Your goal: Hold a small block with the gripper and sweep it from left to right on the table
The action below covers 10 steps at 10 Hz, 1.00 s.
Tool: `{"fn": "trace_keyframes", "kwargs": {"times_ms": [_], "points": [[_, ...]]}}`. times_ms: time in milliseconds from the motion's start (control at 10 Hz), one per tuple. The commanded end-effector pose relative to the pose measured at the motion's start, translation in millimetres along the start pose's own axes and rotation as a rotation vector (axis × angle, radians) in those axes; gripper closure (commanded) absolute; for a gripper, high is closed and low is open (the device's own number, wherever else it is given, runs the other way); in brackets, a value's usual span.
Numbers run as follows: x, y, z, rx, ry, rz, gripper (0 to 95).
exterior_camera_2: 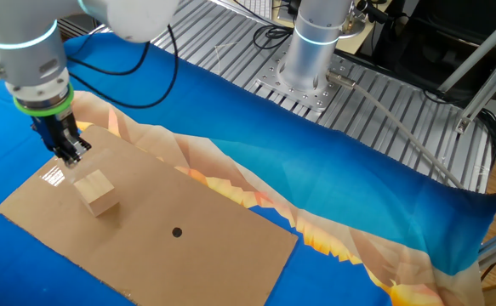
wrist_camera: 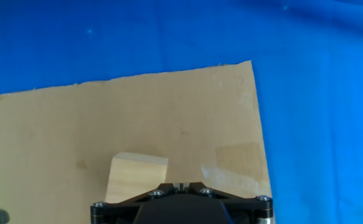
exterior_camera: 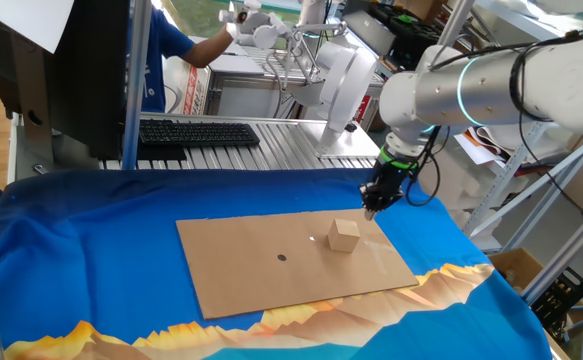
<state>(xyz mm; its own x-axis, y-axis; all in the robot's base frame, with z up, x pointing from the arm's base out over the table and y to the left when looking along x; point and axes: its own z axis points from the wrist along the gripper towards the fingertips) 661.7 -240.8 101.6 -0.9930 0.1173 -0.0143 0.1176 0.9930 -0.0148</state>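
1. A blue cloth with an orange-yellow mountain print covers the table [exterior_camera: 91, 260]. A flat brown cardboard sheet [exterior_camera: 261, 275] lies on it, filling the lower middle of one fixed view.

2. The small block [exterior_camera: 344, 235], a tan cube, sits on the cardboard, right of centre in that view and at lower left in the other fixed view [exterior_camera_2: 94, 191]. A tiny dark dot [exterior_camera: 282, 257] marks the sheet a little to its left.

3. The gripper [exterior_camera: 374, 203], black with a green ring above it, hangs just beside and above the block, near the sheet's far right corner. In the other fixed view it sits at the left edge of the frame [exterior_camera_2: 71, 151], up and left of the block, with a visible gap between them.

4. In the hand view the block [wrist_camera: 137, 177] shows at lower centre, left of the gripper body, not between the fingers.

5. The fingers look drawn close together and hold nothing; the fingertips themselves are too small to read for certain.

6. As I judge it, the task has barely begun: the block is not yet grasped, and both the grasp and the sweep across the table remain.
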Motion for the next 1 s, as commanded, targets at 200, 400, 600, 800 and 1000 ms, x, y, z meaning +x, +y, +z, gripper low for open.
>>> {"fn": "trace_keyframes", "kwargs": {"times_ms": [200, 400, 600, 800, 1000], "points": [[-8.3, 5.8, 7.6, -0.008, 0.001, 0.011, 95.0], [-10.6, 8.5, 10.6, -0.007, 0.001, 0.009, 95.0], [-12.6, 11.2, 13.8, -0.004, -0.002, 0.005, 95.0], [-12.7, 12.3, 13.9, 0.0, -0.014, 0.015, 95.0], [-11.5, 16.8, 11.9, 0.004, -0.014, 0.044, 95.0]]}}
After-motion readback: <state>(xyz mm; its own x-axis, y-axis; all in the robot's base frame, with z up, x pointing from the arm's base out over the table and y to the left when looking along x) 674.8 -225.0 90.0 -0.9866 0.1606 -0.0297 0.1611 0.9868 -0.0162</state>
